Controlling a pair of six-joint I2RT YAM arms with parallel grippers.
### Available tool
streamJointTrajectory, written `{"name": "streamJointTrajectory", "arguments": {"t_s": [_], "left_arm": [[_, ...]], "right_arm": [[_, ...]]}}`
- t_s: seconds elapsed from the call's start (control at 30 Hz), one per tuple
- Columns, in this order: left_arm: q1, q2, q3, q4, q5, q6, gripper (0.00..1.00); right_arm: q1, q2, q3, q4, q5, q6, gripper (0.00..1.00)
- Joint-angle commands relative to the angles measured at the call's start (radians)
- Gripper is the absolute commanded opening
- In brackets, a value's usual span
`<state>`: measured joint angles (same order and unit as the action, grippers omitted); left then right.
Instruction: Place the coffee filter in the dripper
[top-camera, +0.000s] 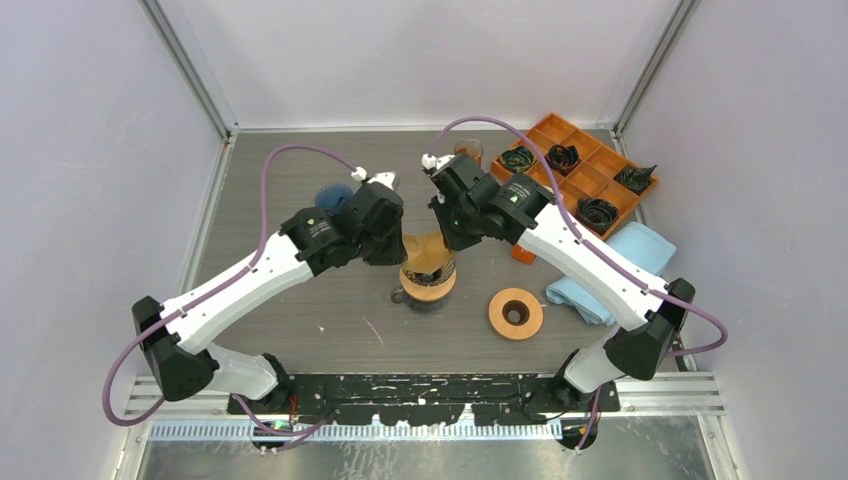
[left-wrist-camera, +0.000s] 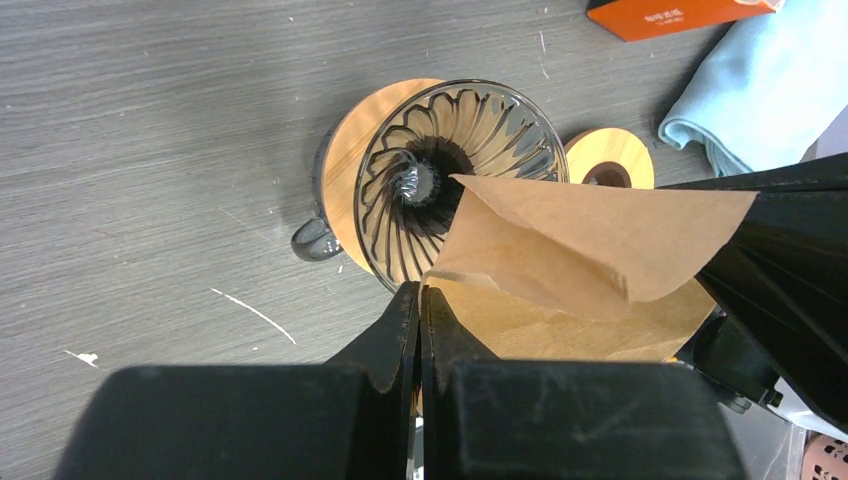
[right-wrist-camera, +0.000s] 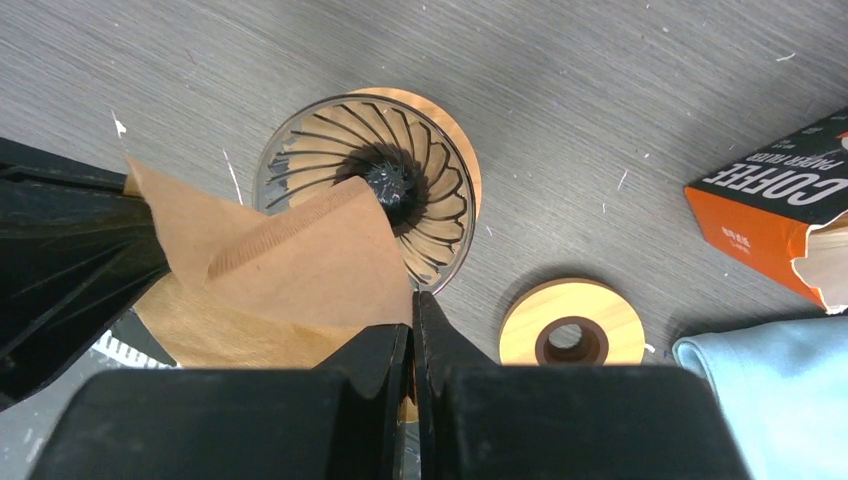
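Brown, creased coffee filter (left-wrist-camera: 590, 240) hangs half-open over the ribbed glass dripper (left-wrist-camera: 430, 170).

Tan-brown coffee filter (left-wrist-camera: 590, 250). Clear dripper (left-wrist-camera: 470, 130) with dark spiral ribs, on a pale wood collar. Grey wood-grain table (top-camera: 300, 180), flecked white. Pale blue cloth (top-camera: 640, 250) at right. Orange box (right-wrist-camera: 760, 230), white lettering on black. Orange tray (top-camera: 580, 183) at far right. White arms (top-camera: 240, 285) with black joints.

coffee box (right-wrist-camera: 775, 235) cropped, dripper (right-wrist-camera: 425, 150) half-hidden under filter (right-wrist-camera: 300, 265)
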<state>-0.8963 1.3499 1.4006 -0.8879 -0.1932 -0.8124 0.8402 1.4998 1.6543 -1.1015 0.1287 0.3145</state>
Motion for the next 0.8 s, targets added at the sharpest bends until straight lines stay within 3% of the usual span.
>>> {"name": "streamJointTrajectory", "arguments": {"t_s": [0.0,0.77], "left_arm": [[0.005,0.024,0.04,0.045,0.046,-0.007,0.0],[0.005,0.067,-0.009,0.059,0.012,-0.007,0.15]], "right_arm": [[-0.012,-0.04,-0.018,0.01,-0.022,-0.02,0.1],[-0.063,0.024,-0.145,0.11,-0.06,-0.029,0.1]]}}
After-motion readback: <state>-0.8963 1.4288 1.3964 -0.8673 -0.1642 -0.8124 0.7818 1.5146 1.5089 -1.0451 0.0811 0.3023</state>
